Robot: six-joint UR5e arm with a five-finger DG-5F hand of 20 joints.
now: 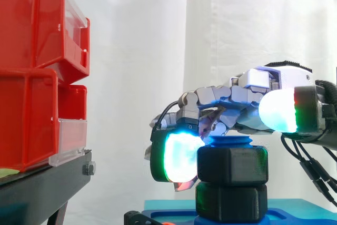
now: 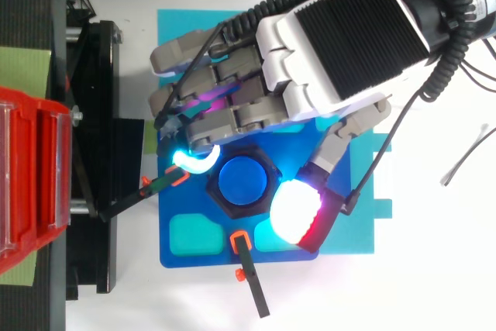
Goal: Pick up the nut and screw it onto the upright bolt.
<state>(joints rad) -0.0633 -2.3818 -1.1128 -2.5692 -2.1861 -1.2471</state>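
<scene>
Looked across to a white curtain at the far side, hung in long vertical folds and lit brightly and evenly, without hard shadow. Found a black stand at the left, with a small grey fastener at its near corner. Saw red bins stacked on it, one above the other, each with a clear front panel tilted outward. From above, made out a white tabletop at the right, with a thin loose wire lying on it, and a green sheet under the bins at the left edge.
</scene>
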